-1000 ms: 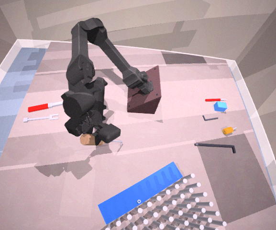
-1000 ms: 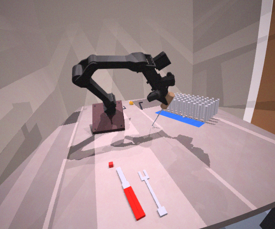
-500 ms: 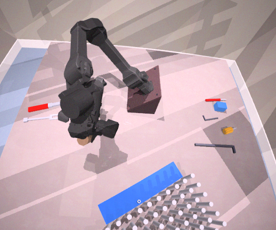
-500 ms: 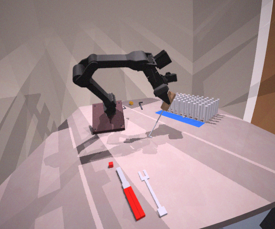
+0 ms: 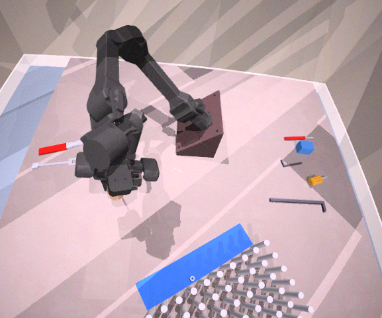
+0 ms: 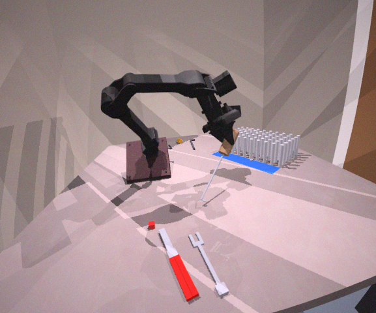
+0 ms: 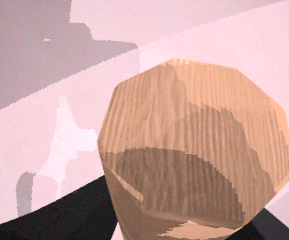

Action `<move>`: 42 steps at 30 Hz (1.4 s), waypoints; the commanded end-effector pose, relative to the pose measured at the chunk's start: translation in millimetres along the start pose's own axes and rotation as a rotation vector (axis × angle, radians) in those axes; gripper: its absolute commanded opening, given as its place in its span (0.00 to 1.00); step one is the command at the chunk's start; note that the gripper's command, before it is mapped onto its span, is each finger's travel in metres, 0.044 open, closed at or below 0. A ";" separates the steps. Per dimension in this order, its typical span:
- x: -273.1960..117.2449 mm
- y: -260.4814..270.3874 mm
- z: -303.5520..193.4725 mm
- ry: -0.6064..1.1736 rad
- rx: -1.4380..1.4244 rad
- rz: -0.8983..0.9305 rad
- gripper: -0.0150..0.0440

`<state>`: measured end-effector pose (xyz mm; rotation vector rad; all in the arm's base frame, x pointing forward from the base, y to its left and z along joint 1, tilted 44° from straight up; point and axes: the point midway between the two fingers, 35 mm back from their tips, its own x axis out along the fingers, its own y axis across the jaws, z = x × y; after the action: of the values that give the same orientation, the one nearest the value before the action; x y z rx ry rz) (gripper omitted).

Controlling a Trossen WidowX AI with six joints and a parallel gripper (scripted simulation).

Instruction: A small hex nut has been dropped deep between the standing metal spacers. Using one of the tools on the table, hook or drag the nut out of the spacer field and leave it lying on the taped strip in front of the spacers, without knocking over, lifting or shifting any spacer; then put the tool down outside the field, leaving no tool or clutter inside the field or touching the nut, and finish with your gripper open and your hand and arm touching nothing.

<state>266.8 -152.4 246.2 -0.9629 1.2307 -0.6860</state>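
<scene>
The small hex nut [image 5: 192, 278] [image 6: 251, 159] lies on the blue taped strip [image 5: 170, 273] [image 6: 265, 167], near its spacer-side edge. The white-topped metal spacers [image 5: 236, 303] [image 6: 274, 151] stand upright beside the strip; some are cut off in the top view. My gripper [image 6: 229, 135] [image 7: 175, 188] is shut on the wooden handle [image 5: 115, 197] [image 6: 227, 145] [image 7: 184, 115] of a hook tool, away from the strip and field. Its thin rod [image 6: 211, 178] slants down to a small bent tip just above or at the table; contact cannot be told. The wrist view shows mostly the handle's end.
A red-handled tool [image 5: 53, 149] [image 6: 184, 278] and a pale fork [image 5: 52, 164] [image 6: 208, 263] lie to one side, near a red cube [image 6: 151, 225]. Across the table are a blue block [image 5: 304, 147], a red screwdriver [image 5: 294, 138], an orange-handled tool [image 5: 315, 180] and two hex keys [image 5: 295, 201] [image 5: 290, 164].
</scene>
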 end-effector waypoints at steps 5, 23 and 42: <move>1.5 -9.2 -6.2 0.054 -0.237 -0.037 0.25; 5.5 -25.4 -21.8 0.211 -0.831 -0.059 0.25; 6.4 -43.0 -36.7 0.401 -1.454 0.010 0.25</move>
<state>236.8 -184.4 274.6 -1.9865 2.0687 0.1291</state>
